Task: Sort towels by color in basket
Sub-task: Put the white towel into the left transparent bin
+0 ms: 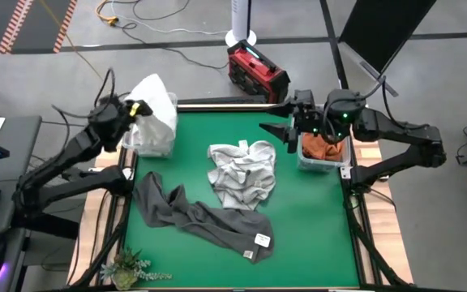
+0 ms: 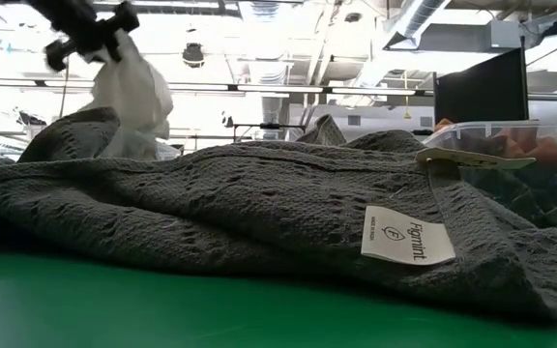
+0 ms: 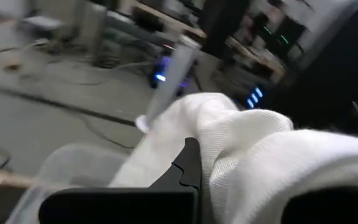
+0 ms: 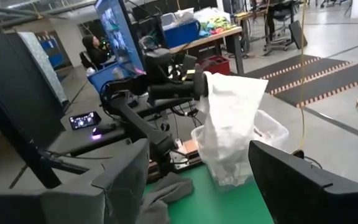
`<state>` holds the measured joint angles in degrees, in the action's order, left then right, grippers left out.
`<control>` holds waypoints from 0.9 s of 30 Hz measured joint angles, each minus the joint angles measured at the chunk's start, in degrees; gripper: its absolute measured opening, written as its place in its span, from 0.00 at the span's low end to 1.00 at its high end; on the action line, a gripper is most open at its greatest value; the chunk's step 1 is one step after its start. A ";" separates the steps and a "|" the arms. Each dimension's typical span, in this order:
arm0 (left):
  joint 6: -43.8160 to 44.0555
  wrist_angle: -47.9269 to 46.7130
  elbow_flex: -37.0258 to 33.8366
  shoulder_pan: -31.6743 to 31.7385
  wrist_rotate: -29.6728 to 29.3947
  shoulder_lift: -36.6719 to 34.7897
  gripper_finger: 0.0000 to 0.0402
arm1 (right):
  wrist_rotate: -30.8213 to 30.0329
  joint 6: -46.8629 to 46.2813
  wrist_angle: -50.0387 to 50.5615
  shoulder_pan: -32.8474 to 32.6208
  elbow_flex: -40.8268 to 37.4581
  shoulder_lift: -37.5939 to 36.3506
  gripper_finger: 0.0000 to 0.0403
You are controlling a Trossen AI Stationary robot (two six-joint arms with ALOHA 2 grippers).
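A white towel (image 1: 156, 113) hangs from my left gripper (image 1: 136, 109), which is shut on it over a clear basket (image 4: 269, 134) at the table's far left corner. A light grey checked towel (image 1: 242, 174) lies crumpled mid-table. A dark grey towel (image 1: 201, 215), with a white label (image 2: 407, 235), lies sprawled toward the near side. Rust orange towels (image 1: 323, 148) fill a clear basket (image 1: 308, 162) at the far right. My right gripper (image 1: 286, 130) stands open and empty beside that basket's left side, above the table. My left gripper pinches the white towel's bunched upper end (image 4: 211, 84) between its two fingers, several layers gathered. The fingers (image 3: 188, 165) come level from the table's left side. The towel hangs slack below them, its lower end (image 4: 229, 174) down inside the clear basket.
A red box (image 1: 256, 71) and cables lie on the floor beyond the far edge. A small plant (image 1: 124, 268) sits at the near left corner. Green table shows between the towels and the right basket.
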<state>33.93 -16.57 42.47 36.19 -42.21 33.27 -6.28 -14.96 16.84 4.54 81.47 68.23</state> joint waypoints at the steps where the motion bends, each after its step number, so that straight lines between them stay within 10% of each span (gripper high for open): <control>1: 2.62 -0.12 -1.77 0.58 -1.06 -1.44 0.00 | 0.00 0.00 0.15 0.00 0.00 0.00 0.75; 13: 27.77 -0.19 -14.25 8.37 6.11 -3.06 0.00 | 0.02 -0.04 0.68 0.55 0.00 0.00 0.75; 27: 28.98 2.50 -9.46 18.03 21.71 19.61 0.00 | 0.07 1.75 1.09 0.55 0.00 0.00 0.75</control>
<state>62.91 -14.07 33.01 54.22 -20.49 52.88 -6.22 -13.21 17.93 5.08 81.47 68.23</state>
